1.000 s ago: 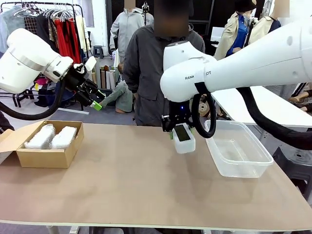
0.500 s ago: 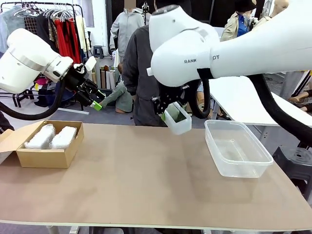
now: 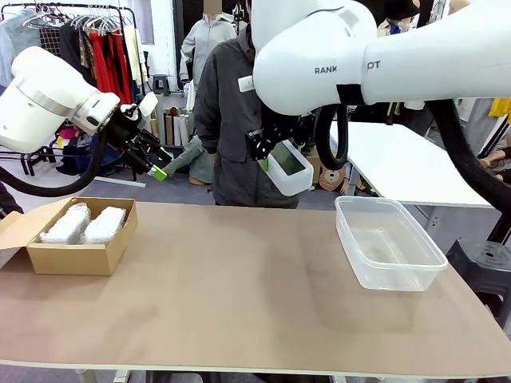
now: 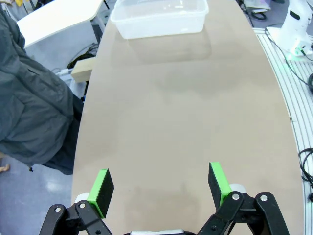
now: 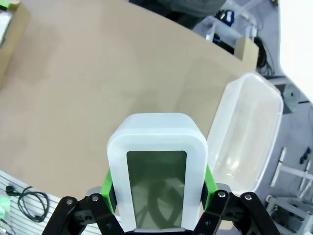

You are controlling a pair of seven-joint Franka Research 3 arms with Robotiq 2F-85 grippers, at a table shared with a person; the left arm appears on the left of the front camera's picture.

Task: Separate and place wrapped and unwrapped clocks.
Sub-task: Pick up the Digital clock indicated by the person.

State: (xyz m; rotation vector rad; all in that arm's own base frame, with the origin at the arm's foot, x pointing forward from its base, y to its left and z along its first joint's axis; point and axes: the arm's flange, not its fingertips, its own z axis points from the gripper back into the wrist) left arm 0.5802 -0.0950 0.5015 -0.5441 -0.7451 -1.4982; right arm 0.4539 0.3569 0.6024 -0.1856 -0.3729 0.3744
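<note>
My right gripper (image 3: 281, 163) is shut on the bare white clock (image 3: 289, 167), holding it high above the table's far edge. In the right wrist view the clock (image 5: 156, 170), with its grey-green screen, sits clamped between the green pads (image 5: 108, 188). Two bubble-wrapped clocks (image 3: 85, 224) lie side by side in the cardboard box (image 3: 76, 257) at the table's left. My left gripper (image 3: 156, 169) hangs open above and behind that box. Its green fingertips (image 4: 102, 186) stand wide apart over bare table in the left wrist view, with nothing between them.
A clear plastic tub (image 3: 389, 242) stands empty at the table's right, also far off in the left wrist view (image 4: 159, 17) and beside the clock in the right wrist view (image 5: 247, 132). A person in a dark jacket (image 3: 231, 120) stands at the far side, behind the held clock.
My right arm has lifted the bare clock from just above the table beside the tub, up and slightly left. The left arm has stayed still.
</note>
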